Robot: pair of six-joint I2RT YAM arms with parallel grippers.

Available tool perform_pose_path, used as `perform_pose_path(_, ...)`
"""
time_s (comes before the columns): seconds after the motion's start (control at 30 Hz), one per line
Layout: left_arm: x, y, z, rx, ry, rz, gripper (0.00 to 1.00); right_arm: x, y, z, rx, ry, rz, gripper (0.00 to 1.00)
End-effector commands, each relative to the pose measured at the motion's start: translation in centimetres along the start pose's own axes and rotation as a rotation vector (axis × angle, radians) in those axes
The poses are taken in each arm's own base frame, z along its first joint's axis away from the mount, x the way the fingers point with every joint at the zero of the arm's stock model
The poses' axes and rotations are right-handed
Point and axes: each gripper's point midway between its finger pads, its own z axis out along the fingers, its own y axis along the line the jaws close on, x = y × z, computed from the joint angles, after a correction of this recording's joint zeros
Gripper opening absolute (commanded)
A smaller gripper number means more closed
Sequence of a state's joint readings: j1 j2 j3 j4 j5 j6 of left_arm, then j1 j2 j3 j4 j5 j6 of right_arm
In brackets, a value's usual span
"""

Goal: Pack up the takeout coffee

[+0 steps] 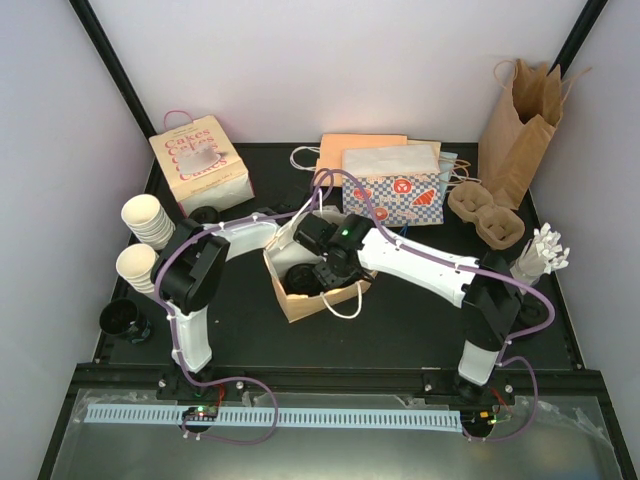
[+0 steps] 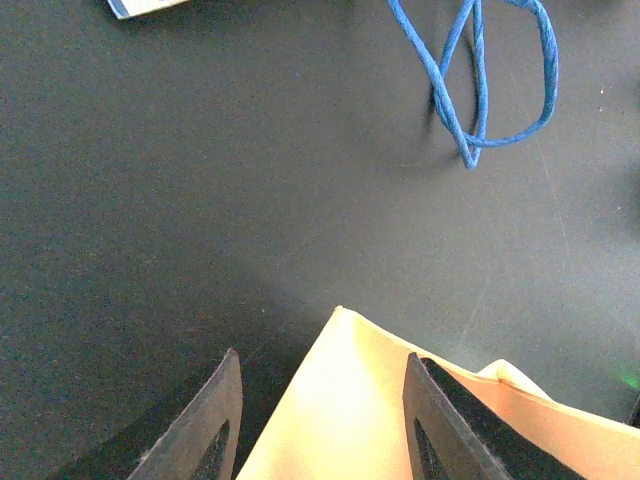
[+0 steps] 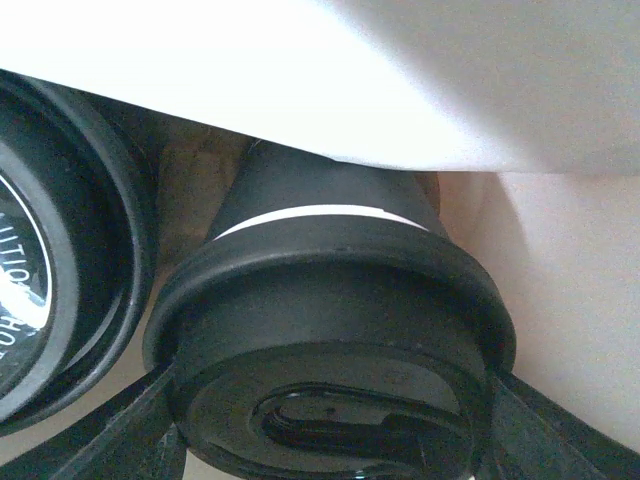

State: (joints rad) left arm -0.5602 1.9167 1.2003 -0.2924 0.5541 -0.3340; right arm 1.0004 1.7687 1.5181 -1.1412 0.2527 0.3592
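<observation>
The takeout coffee (image 3: 330, 300) shows its round black lid in the right wrist view, the cup below it in shadow. My right gripper (image 3: 330, 405) is shut on it, one finger against each side of the lid. This happens inside an open cream paper bag (image 1: 290, 305) at the table's middle, where the right gripper (image 1: 326, 268) reaches down. A second lidded cup (image 3: 40, 270) stands beside it in the bag. My left gripper (image 2: 320, 420) is open, its fingers straddling the bag's far corner (image 2: 345, 400); from above it sits at the bag's back rim (image 1: 283, 238).
A "Cakes" box (image 1: 200, 160) and stacked lidless cups (image 1: 148, 220) stand at the left, with loose black lids (image 1: 122, 318) near the left edge. A patterned bag (image 1: 392, 190), a pulp cup carrier (image 1: 487, 215) and a tall brown bag (image 1: 520, 120) are at the back right. A blue cord handle (image 2: 480, 80) lies beyond the bag.
</observation>
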Motion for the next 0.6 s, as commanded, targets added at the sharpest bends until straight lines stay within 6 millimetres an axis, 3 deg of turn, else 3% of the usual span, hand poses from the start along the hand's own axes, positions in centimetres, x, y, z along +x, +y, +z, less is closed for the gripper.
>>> perform_pose_path(0.0,1.6,-1.4,-0.2,0.075,0.064,-0.008,0.48,-2.3,-2.5,2.3,0.074,-0.013,0.046,0.66)
perform_pose_path(0.2,-0.1,0.0,-0.8,0.068,0.033,-0.020,0.48,-3.4,-2.6,4.3,0.076,0.019,0.037,0.66)
perform_pose_path(0.37,-0.1,0.1,-0.7,0.073,0.036,-0.019,0.48,-4.1,-3.0,5.5,0.079,0.040,0.050,0.66)
perform_pose_path(0.57,0.1,0.1,-0.6,0.074,0.041,-0.018,0.48,-3.4,-3.1,7.0,0.090,0.093,0.040,0.66)
